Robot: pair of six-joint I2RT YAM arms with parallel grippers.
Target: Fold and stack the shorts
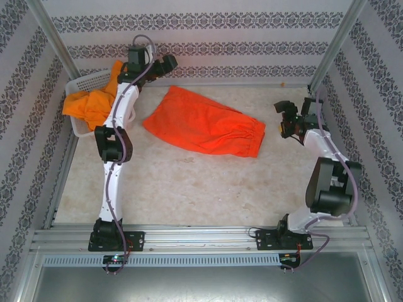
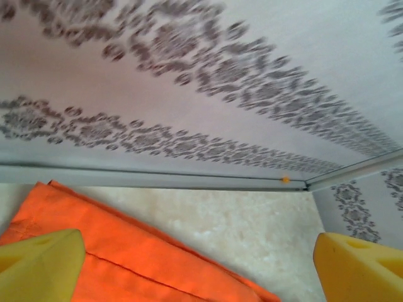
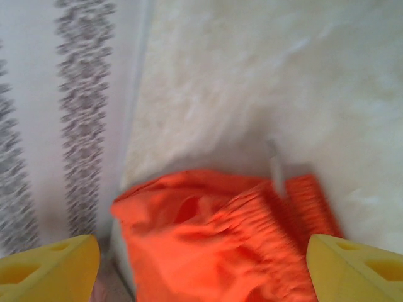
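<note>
Left end effector point(image 1: 165, 65) hangs open near the back wall, its yellow pads point(image 2: 39, 264) spread to the two edges of my wrist view with nothing clamped between them. My right end effector point(image 1: 284, 117) is the same: pads point(image 3: 47, 267) wide apart, nothing held.

What I steer by is how the red-orange shorts point(image 1: 201, 123) lie between the two arms. They rest flat around the middle of the table point(image 1: 189, 189), with the long axis slanting from far-left to near-right. The hem end points toward the left end effector, which sits just beyond that corner. From the left wrist the cloth lies low and to the left, running under the left-hand pad. The gathered waistband point(image 1: 255, 135) points toward the right end effector, just beside it, and from the right wrist the elastic ruffles lie straight ahead between the pads. Each arm has its own end within short reach, and I judge neither clearly nearer. Bringing one end over to the other would want both.

The cloth looks thin and limp, mostly smooth, with a seam line and a few soft creases, bunched only at the elastic. It may be doubled leg on leg, though I cannot be sure. The bright orange shorts point(image 1: 91, 104) lie crumpled in the white basket point(image 1: 85, 80) at far left, draped over its rim.
</note>
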